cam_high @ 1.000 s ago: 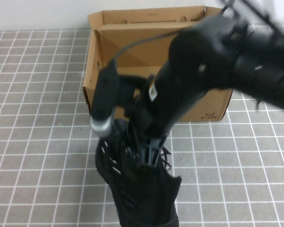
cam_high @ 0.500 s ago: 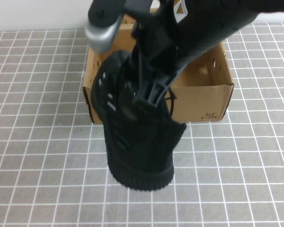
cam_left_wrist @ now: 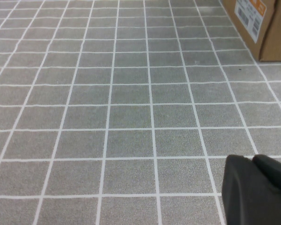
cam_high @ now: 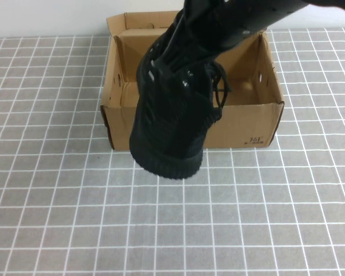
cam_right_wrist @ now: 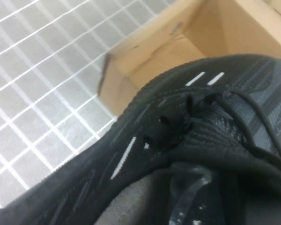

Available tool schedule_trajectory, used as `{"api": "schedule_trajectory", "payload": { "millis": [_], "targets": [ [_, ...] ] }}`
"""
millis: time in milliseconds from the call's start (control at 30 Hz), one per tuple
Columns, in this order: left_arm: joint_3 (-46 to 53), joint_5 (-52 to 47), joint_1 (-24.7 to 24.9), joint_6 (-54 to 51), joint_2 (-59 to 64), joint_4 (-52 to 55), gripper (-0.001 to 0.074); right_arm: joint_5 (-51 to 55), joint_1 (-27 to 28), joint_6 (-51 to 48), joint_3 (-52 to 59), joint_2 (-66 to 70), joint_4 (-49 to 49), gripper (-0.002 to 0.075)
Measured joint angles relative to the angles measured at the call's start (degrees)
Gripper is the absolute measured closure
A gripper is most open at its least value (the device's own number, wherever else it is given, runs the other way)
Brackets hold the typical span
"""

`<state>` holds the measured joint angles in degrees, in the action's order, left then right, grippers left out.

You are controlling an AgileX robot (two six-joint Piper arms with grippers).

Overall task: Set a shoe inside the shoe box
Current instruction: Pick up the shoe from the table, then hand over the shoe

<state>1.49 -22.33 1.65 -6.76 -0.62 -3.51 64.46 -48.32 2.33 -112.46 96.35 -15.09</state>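
The black knit shoe (cam_high: pixel 171 118) hangs in the air, toe end toward me, over the front wall of the open brown shoe box (cam_high: pixel 247 123). My right gripper (cam_right_wrist: pixel 208 194) is shut on the shoe's collar; one dark finger (cam_right_wrist: pixel 187 199) sits inside the opening. In the right wrist view the laces and white marks of the shoe (cam_right_wrist: pixel 201 122) fill the frame, with the box (cam_right_wrist: pixel 220 33) beyond. In the high view the right arm (cam_high: pixel 241 14) comes from the top right. My left gripper (cam_left_wrist: pixel 254 185) is shut and empty, low over the tiles, left of the box (cam_left_wrist: pixel 264 26).
The surface is grey tile with white lines (cam_high: pixel 57 190). The box's back flap (cam_high: pixel 118 23) stands up at the far left corner. A white wall runs behind the box. Open tile lies in front of the box and to both sides.
The right arm has lifted the shoe off the tiles in front of the box and carried it up and away from me, over the box's front wall. The left arm has not moved.
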Motion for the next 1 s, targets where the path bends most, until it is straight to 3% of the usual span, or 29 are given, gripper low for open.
{"api": "schedule_trajectory", "payload": {
  "millis": [333, 700, 867, 1000],
  "targets": [
    [0.0, 3.97, 0.0, -1.54, 0.0, 0.32, 0.0735, -0.34, 4.55, 8.77, -0.27, 1.97, -0.23, 0.0732],
    [0.0, 22.99, 0.0, 1.65, 0.0, -19.03, 0.0735, 0.87, 5.28, 8.92, -4.28, 5.77, 1.04, 0.0732],
    [-2.56, 15.02, 0.0, 3.42, 0.0, -19.58, 0.0735, 4.28, 5.28, 8.92, -10.7, 9.67, 1.12, 0.0732],
    [-11.02, 7.0, 0.0, 0.49, 4.17, -19.13, 0.0735, 5.8, 5.28, 8.92, -14.35, 12.36, 1.12, 0.0732]
  ]
}}
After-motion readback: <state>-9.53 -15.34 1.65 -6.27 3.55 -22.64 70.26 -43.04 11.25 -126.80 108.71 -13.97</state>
